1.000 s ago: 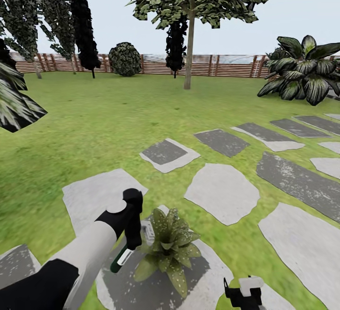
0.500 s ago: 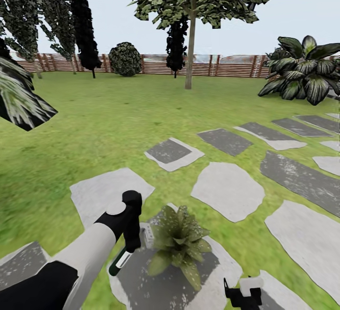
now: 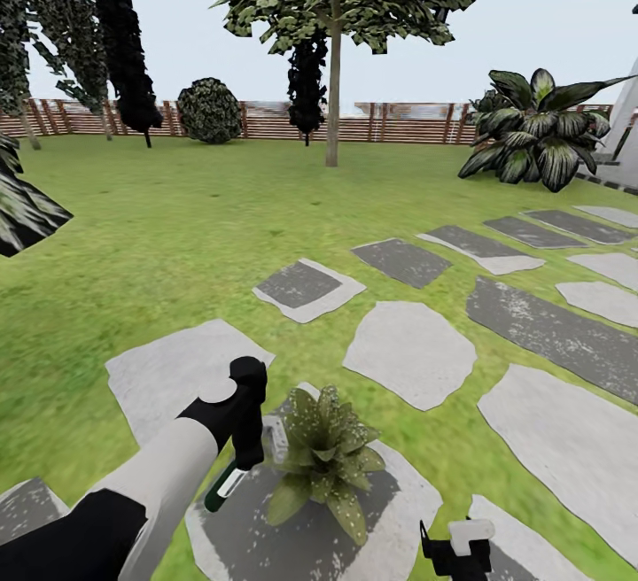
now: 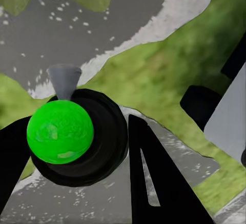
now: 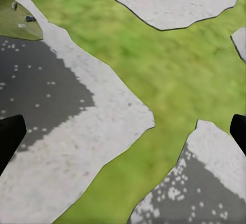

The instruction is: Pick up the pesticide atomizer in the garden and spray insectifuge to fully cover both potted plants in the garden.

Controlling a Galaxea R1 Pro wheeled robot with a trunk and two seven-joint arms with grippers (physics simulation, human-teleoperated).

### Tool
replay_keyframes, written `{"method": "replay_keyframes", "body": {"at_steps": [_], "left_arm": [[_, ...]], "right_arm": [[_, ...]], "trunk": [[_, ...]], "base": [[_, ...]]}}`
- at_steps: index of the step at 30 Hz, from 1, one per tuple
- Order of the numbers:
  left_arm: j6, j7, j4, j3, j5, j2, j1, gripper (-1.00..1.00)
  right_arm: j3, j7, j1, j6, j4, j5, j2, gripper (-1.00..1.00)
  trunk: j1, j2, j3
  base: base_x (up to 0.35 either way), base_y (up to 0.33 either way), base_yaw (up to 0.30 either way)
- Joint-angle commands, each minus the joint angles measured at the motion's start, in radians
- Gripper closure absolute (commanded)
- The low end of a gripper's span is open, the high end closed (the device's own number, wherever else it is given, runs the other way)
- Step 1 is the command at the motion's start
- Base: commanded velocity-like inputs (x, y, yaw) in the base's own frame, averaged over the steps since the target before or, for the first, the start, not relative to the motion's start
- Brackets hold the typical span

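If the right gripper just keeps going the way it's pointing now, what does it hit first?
Most likely the ground. The right gripper, open with nothing between its fingers, looks down at a strip of grass between two grey stepping slabs. Nothing stands in the way, though depth is hard to judge.

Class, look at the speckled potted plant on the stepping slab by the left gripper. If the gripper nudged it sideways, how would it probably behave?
The potted plant looks top-heavy: broad leaves spread far wider than whatever base sits beneath them, so a nudge would probably tip it rather than slide it. Its leaves would likely bend, not resist. The stepping slab looks flat, so it probably would not roll away.
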Motion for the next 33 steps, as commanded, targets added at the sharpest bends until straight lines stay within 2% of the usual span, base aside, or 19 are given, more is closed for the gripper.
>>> {"method": "replay_keyframes", "body": {"at_steps": [1, 3, 4, 8, 11, 14, 16, 21, 23, 27, 29, 31, 33], "left_arm": [[0.011, -0.005, 0.000, -0.001, -0.006, 0.003, 0.000, 1.00], [0.011, 0.001, 0.001, 0.001, -0.008, 0.016, 0.002, 1.00], [0.012, 0.013, 0.006, 0.002, -0.007, 0.038, 0.004, 1.00], [0.014, 0.065, 0.015, 0.006, 0.003, 0.086, 0.021, 1.00], [0.045, 0.079, 0.007, 0.006, 0.004, 0.084, 0.024, 1.00], [0.082, 0.086, 0.002, -0.001, -0.004, 0.052, 0.023, 1.00], [0.085, 0.088, 0.002, -0.007, -0.007, 0.045, 0.023, 1.00], [0.087, 0.088, 0.014, -0.007, -0.009, 0.056, 0.026, 1.00], [0.087, 0.090, 0.017, -0.003, -0.009, 0.063, 0.052, 1.00], [0.087, 0.170, 0.014, 0.005, 0.005, 0.064, 0.114, 1.00], [0.087, 0.182, 0.006, 0.027, 0.029, 0.065, 0.119, 1.00], [0.082, 0.189, 0.004, 0.075, 0.056, 0.066, 0.120, 1.00], [0.076, 0.195, 0.003, 0.105, 0.072, 0.082, 0.121, 1.00]], "right_arm": [[-0.004, -0.006, -0.001, -0.003, 0.001, 0.011, 0.000, -1.00], [-0.004, -0.006, -0.001, -0.003, 0.001, 0.011, 0.000, -1.00], [-0.004, -0.005, -0.001, -0.003, 0.001, 0.011, 0.000, -1.00], [-0.004, -0.006, -0.001, -0.003, 0.001, 0.011, 0.000, -1.00], [-0.004, -0.006, -0.001, -0.003, 0.001, 0.011, 0.001, -1.00], [-0.004, -0.006, -0.001, -0.003, 0.001, 0.011, 0.001, -1.00], [-0.004, -0.006, -0.001, -0.003, 0.001, 0.011, 0.001, -1.00], [-0.004, -0.006, -0.001, -0.003, 0.001, 0.011, 0.001, -1.00], [-0.004, -0.006, -0.001, -0.003, 0.001, 0.011, 0.001, -1.00], [-0.004, -0.006, -0.001, -0.003, 0.001, 0.011, 0.001, -1.00], [-0.004, -0.006, -0.001, -0.003, 0.001, 0.011, 0.001, -1.00], [-0.004, -0.006, -0.001, -0.003, 0.001, 0.011, 0.001, -1.00], [-0.004, -0.006, -0.001, -0.003, 0.002, 0.011, 0.002, -1.00]], "trunk": [[0.000, 0.000, -0.001], [0.000, 0.000, -0.001], [0.000, 0.000, -0.001], [0.000, 0.000, -0.001], [0.000, 0.000, -0.001], [0.000, 0.000, -0.001], [0.000, 0.000, -0.001], [0.000, 0.000, -0.001], [0.000, 0.000, -0.001], [0.000, 0.000, -0.001], [0.000, 0.000, -0.001], [0.000, 0.000, -0.001], [0.000, 0.000, -0.001]], "base": [[0.000, 0.000, -0.003], [0.000, 0.000, -0.001], [0.000, 0.000, 0.000], [0.000, 0.000, 0.000], [0.000, 0.000, 0.000], [0.000, 0.000, 0.000], [0.000, 0.000, 0.000], [0.000, 0.000, 0.000], [0.000, 0.000, 0.000], [0.000, 0.000, 0.000], [0.000, 0.000, 0.000], [0.000, 0.000, 0.000], [0.000, 0.000, 0.000]]}}
